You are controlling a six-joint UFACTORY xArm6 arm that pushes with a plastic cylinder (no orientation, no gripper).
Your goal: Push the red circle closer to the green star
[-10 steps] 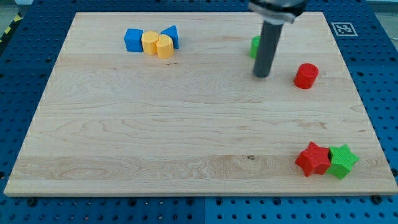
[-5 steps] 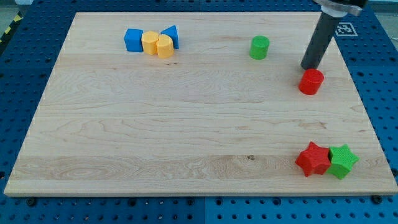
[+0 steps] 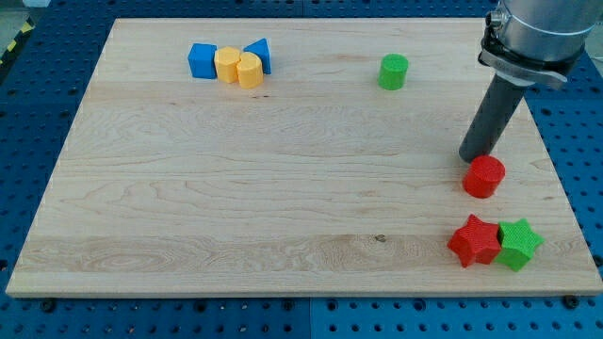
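The red circle lies on the wooden board at the view's right. My tip touches its upper left edge. The green star sits near the view's bottom right corner, below and a little right of the red circle. A red star lies against the green star's left side, almost straight below the red circle.
A green circle lies at the view's top, left of the rod. A blue square, two yellow blocks and a blue triangle cluster at the view's top left.
My tip moved from beside the green circle to the right, reached the red circle's top and pushed it down the view toward the two stars.
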